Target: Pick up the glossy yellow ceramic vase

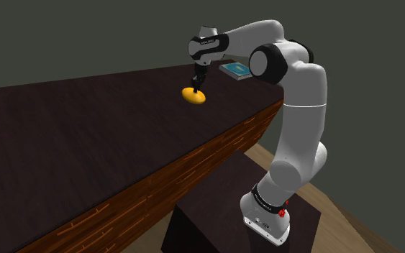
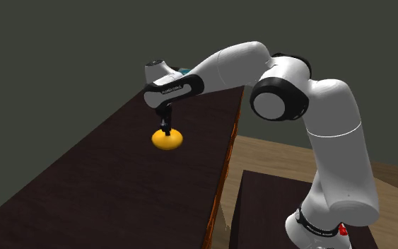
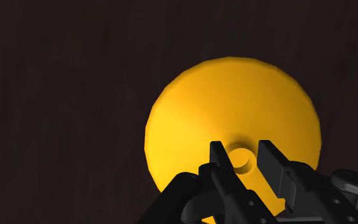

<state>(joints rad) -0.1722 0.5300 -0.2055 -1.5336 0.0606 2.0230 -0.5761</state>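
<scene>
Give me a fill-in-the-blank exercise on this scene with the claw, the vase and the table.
1. The glossy, squat, dome-shaped vase with the narrow neck is ___ in colour.
2. It rests on the dark, wood-grained ___, with nothing else close around it.
3. The all-black claw of the white arm points straight ___ at the vase's neck.

Missing words: yellow; table; down.
</scene>
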